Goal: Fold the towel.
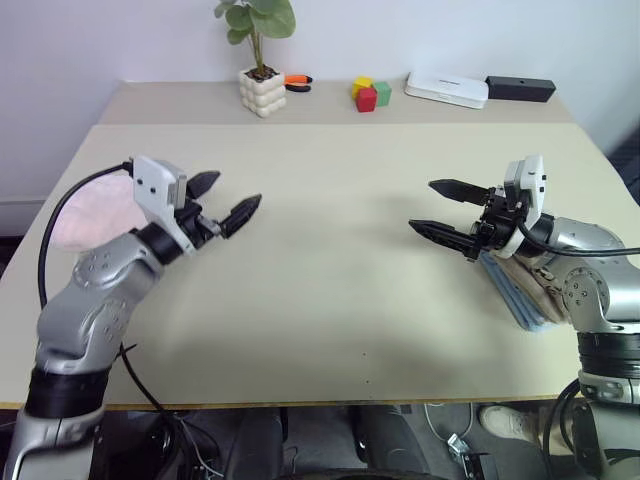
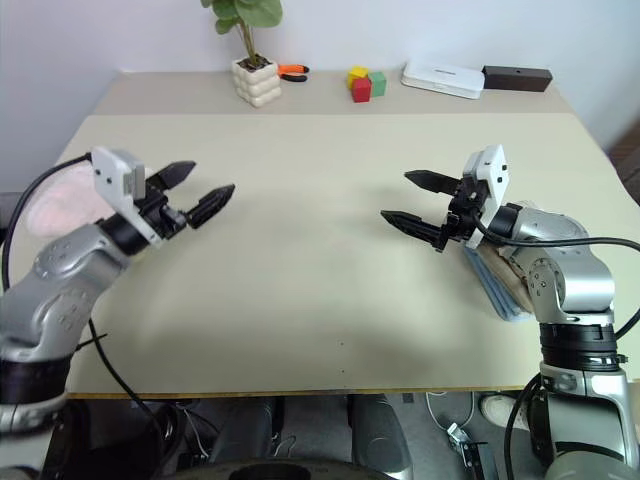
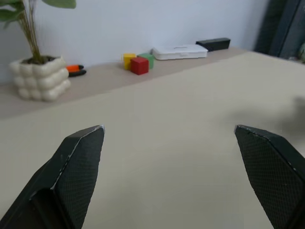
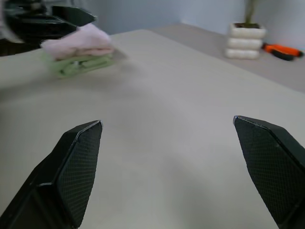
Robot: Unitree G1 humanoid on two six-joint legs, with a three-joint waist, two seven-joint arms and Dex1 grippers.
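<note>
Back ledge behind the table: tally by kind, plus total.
potted plant: 1
cubes: 3
orange-handled tool: 1
white box: 1
black box: 1
Total: 7

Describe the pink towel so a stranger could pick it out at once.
Start at the beige table and go to its left edge, behind the robot's left arm. The towel lies there on a folded light green towel; it is the pale pink, fluffy upper one.
</note>
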